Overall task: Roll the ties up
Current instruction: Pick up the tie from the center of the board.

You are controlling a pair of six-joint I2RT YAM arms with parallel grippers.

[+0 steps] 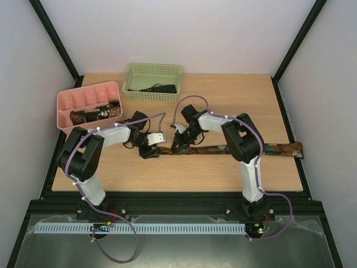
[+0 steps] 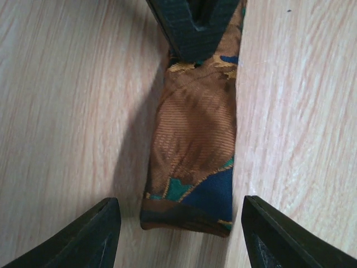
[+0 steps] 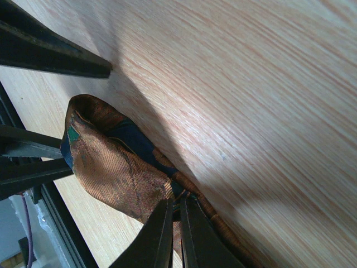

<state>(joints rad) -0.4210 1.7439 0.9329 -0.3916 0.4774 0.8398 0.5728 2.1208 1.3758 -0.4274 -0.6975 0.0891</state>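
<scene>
Neckties lie in three places in the top view: coiled ties (image 1: 97, 113) fill the lower compartments of a pink tray (image 1: 64, 103) at the upper left, a dark tie (image 1: 159, 88) lies in a green basket (image 1: 136, 92) at upper centre, and a long brown tie (image 1: 279, 149) with orange and teal mottling stretches flat across the wooden table (image 1: 223, 95) from the middle of the frame to its right edge. The left gripper (image 1: 150, 149) and the right gripper (image 1: 179, 144) meet over that strip's left end, close together. In the left wrist view the left gripper (image 2: 181, 215) has its jaws spread wide, one finger (image 2: 95, 234) in each lower corner, with the doubled-over end of the brown tie (image 2: 192, 145) lying on the wood between them and touching neither. At the top of that frame the right gripper (image 2: 192, 33) bears down on the fabric. In the right wrist view the right gripper (image 3: 175, 223) at bottom centre has its jaws pressed together, pinching the brown tie (image 3: 111, 167) just behind the fold, which bulges up to the left. The left gripper's dark fingers (image 3: 56, 58) enter from the left edge, flanking that fold.
</scene>
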